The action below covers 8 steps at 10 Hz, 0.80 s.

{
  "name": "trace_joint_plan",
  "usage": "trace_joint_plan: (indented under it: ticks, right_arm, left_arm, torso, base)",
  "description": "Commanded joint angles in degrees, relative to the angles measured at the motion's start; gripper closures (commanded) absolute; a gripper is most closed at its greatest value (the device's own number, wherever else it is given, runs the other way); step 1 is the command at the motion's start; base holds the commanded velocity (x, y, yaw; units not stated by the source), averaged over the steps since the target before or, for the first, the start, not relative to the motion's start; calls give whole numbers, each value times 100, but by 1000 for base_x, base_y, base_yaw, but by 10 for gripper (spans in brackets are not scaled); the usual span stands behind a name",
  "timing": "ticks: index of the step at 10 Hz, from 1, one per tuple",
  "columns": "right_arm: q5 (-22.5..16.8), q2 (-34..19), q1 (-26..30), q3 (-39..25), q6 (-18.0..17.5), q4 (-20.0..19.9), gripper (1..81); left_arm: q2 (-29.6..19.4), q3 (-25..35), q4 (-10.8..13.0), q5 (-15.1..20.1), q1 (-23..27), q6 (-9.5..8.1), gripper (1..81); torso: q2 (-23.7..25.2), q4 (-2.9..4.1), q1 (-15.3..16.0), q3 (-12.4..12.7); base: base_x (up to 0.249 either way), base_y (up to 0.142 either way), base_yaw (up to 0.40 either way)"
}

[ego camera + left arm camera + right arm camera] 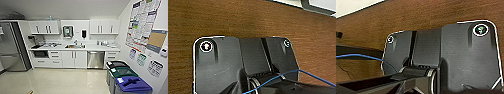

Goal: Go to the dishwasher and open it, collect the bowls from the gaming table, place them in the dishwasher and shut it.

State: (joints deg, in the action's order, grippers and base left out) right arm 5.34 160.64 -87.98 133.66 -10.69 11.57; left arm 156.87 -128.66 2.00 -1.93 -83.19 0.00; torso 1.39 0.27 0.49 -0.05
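Note:
The dishwasher (95, 60) is a steel-fronted unit with a bar handle along its top. It is built in under the white counter (100, 47), to the right of the sink (75, 46), and its door is shut. It stands across the room from me, straight ahead and slightly right. The bowls and the gaming table are out of view. In both wrist views a brown wood-grain surface (243, 20) (411, 17) lies behind the robot's dark plate.
Pale floor (62, 80) stretches between me and the cabinets. A tall steel fridge (11, 47) stands at the left. Three bins line the right wall, with black, green (122, 72) and blue (132, 85) lids. Posters (142, 22) hang above them.

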Motion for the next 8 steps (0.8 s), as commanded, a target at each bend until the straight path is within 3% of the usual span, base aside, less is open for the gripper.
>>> trace_joint_plan:
  ticks: [1,8]
  right_arm:
    - [-235,-64,302,-60,23,-32,10]
    - [-235,-64,320,-69,23,-23,10]
  left_arm:
    - [-85,25,64,254,342,35,10]
    - [-85,25,64,254,342,35,10]
  torso:
    - [0,0,0,0]
    - [-2,0,5,0]
  base:
    - [159,0,0]
    - [132,0,0]
